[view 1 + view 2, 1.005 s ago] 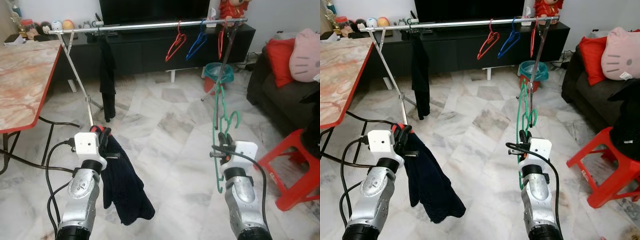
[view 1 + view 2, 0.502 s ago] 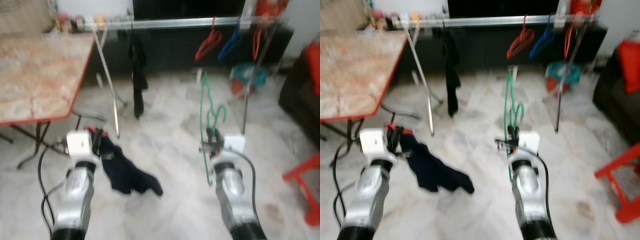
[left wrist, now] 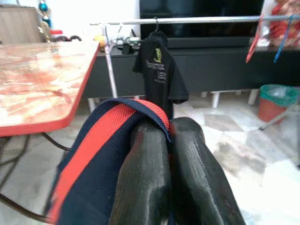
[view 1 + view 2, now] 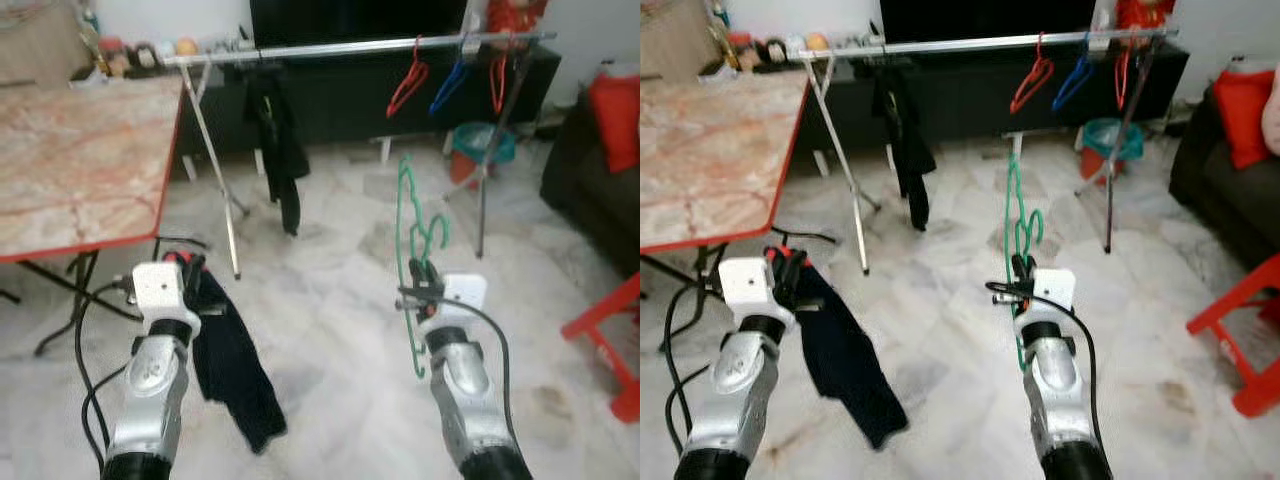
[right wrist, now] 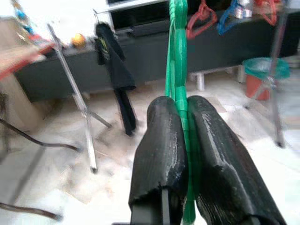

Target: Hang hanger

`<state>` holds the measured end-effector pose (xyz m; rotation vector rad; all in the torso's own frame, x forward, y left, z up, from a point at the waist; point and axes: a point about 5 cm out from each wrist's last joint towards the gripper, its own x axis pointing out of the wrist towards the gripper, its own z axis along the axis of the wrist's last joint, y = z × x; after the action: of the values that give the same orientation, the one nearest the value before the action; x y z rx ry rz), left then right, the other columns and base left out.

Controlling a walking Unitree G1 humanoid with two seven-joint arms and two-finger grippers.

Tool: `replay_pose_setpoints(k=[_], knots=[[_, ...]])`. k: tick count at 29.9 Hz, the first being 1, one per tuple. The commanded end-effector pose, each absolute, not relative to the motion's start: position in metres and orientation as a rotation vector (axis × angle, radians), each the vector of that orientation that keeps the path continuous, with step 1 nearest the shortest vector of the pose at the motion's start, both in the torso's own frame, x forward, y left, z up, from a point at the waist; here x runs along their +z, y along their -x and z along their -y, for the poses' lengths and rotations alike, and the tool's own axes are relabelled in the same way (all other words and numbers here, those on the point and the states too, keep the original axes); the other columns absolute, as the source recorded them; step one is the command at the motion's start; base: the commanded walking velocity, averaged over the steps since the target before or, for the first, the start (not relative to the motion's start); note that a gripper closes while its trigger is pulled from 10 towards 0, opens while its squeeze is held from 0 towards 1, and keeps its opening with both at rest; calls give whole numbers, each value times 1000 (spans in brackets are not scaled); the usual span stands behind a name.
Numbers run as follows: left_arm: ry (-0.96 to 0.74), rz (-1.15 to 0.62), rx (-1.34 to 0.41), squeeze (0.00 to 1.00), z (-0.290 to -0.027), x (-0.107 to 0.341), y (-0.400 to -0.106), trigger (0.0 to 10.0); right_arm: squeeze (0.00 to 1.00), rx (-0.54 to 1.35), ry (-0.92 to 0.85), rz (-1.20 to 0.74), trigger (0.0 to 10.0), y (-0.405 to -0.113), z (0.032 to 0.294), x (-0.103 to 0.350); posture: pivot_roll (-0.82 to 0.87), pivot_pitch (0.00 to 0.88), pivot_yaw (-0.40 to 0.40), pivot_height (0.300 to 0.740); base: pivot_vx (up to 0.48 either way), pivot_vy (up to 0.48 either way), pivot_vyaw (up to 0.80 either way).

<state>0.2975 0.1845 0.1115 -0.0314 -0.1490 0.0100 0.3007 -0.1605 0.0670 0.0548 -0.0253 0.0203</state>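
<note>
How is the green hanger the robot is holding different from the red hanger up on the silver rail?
The green plastic hanger is pinched in the right gripper and stands upright above the floor, while the red plastic hanger hangs by its hook from the silver metal rail. The green one sits near the camera; the red one is across the room. Neither carries any clothes.

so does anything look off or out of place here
Nothing is spilled or broken. The odd part is that the left claw grips a dark navy garment with a red stripe bunched up off any hanger, while the right claw holds a bare green plastic hanger short of the silver clothes rail.
</note>
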Motion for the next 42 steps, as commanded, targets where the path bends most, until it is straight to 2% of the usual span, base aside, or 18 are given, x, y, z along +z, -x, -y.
replay_pose_setpoints(k=[1,8,34,37,38,42], knots=[[15,187,17,0,-188,121,-299,10000,0,32,-52,50,10000,-304,158,73,-54,0,30,740,0,337,438],[21,180,7,0,-185,119,-299,10000,0,34,-54,53,10000,-303,158,72,-59,0,32,740,0,335,730],[32,182,15,0,-185,118,-300,10000,0,48,-39,32,10000,-301,156,66,-54,0,23,740,0,334,0],[33,183,17,0,-185,119,-301,10000,0,-9,-82,-30,10000,-300,164,57,-54,0,22,740,0,334,0],[33,183,20,0,-185,119,-301,10000,0,-47,-46,-174,10000,-299,172,38,-55,0,22,740,0,334,0],[33,182,27,0,-186,119,-301,10000,0,-65,-14,-407,10000,-285,183,3,-57,0,21,740,0,333,0]])
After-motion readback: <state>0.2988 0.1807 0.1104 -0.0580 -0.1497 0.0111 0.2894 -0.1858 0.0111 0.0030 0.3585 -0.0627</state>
